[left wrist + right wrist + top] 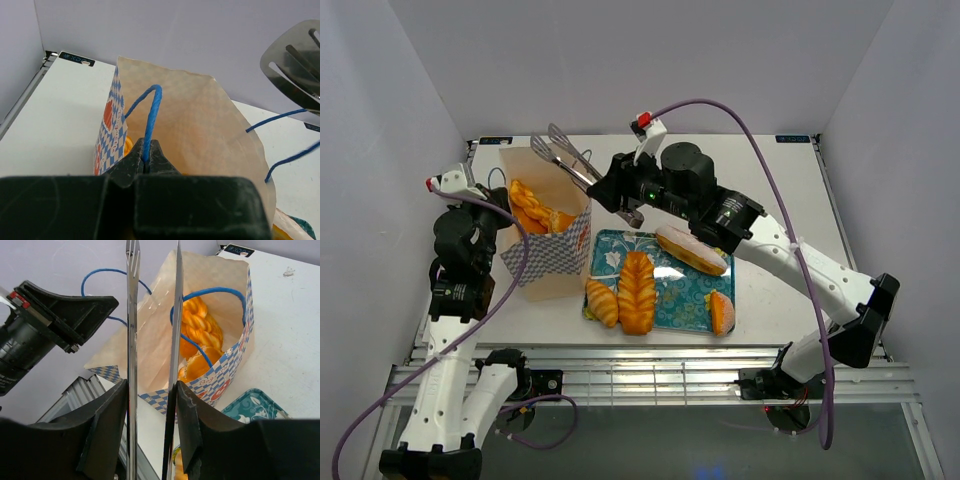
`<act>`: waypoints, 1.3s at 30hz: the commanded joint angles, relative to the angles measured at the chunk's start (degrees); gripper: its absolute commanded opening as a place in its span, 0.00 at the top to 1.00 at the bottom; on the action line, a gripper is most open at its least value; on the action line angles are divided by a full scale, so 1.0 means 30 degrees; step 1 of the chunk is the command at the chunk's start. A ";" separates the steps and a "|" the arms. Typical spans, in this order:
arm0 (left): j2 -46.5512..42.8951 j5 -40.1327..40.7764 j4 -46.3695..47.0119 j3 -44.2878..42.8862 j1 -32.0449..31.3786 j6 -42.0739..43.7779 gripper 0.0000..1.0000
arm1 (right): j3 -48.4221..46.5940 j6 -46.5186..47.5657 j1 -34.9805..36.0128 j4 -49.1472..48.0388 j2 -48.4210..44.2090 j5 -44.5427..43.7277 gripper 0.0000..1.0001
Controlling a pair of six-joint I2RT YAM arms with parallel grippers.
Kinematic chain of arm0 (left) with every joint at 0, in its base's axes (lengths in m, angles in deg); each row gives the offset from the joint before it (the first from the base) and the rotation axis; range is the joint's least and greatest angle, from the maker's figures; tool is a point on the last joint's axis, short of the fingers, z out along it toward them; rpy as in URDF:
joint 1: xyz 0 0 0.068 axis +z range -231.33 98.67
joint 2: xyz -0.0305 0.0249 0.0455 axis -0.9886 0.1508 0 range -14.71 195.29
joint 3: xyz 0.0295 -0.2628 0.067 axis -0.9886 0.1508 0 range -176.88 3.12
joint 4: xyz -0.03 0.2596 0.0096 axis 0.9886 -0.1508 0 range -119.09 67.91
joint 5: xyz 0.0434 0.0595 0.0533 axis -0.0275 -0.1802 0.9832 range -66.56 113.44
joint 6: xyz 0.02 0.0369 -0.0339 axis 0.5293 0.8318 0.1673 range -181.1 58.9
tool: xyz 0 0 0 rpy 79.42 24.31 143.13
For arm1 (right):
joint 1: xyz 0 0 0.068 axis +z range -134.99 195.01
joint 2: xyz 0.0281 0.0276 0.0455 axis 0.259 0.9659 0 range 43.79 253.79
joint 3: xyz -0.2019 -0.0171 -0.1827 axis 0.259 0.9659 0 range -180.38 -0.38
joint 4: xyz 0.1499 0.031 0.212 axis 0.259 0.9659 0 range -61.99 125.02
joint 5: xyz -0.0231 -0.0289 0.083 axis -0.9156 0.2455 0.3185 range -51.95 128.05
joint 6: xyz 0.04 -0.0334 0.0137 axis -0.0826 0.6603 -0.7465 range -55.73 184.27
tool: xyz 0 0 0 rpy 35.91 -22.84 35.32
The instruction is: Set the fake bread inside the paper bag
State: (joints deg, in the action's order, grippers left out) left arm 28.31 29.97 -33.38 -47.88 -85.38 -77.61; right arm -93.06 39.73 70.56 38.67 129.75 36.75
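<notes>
Pastries first, nearest the table's front edge: four glossy golden-orange pieces of the fake bread [637,290] are lying on the teal floral tray [685,292], with a ridged croissant at its near-left corner, a braided loaf beside it, a long pale-topped roll across the far side and a small wedge at the near-right corner.

Just left of the tray the paper bag [552,262] is standing upright, its blue-and-white checkered side facing us and its cream mouth gaping wide. More braided, shiny bread is sitting inside, down against the right wall in the right wrist view.

The left gripper [145,162] is pinching the thin blue cord handle [151,115] with its jaws fully closed, and the twisted cord is looping up above the fingertips.

Above the bag's far rim the right gripper [151,400] is clamping a pair of metal tongs [132,315] — flat, slotted steel blades standing a narrow gap apart with nothing between them.

Beyond and to the right, the smooth white table [770,190] is running out to its dark-trimmed far edge and the pale walls.
</notes>
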 commanded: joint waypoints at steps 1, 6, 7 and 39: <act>-0.0221 0.0492 0.0950 0.0680 -0.0114 0.0084 1.00 | -0.1857 0.0561 -0.0030 -0.0038 -0.0085 0.0141 0.52; -0.0162 0.1163 0.0776 0.0946 -0.0114 -0.0238 1.00 | -0.1598 0.0882 -0.0264 0.0256 -0.1430 -0.0880 0.53; -0.0220 0.1339 0.0775 0.1033 -0.0113 -0.0267 1.00 | -0.0754 0.0941 -0.0294 0.0228 -0.2304 -0.1088 0.53; -0.0718 0.1634 0.0629 0.1327 -0.0143 -0.0384 1.00 | 1.1707 0.3343 -0.1114 1.0009 -1.1077 -0.7565 0.46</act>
State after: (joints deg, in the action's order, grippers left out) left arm 26.72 34.69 -31.09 -44.21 -85.58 -78.95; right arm -53.72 47.60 67.35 66.23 95.15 16.34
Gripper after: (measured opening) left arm 0.027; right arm 0.536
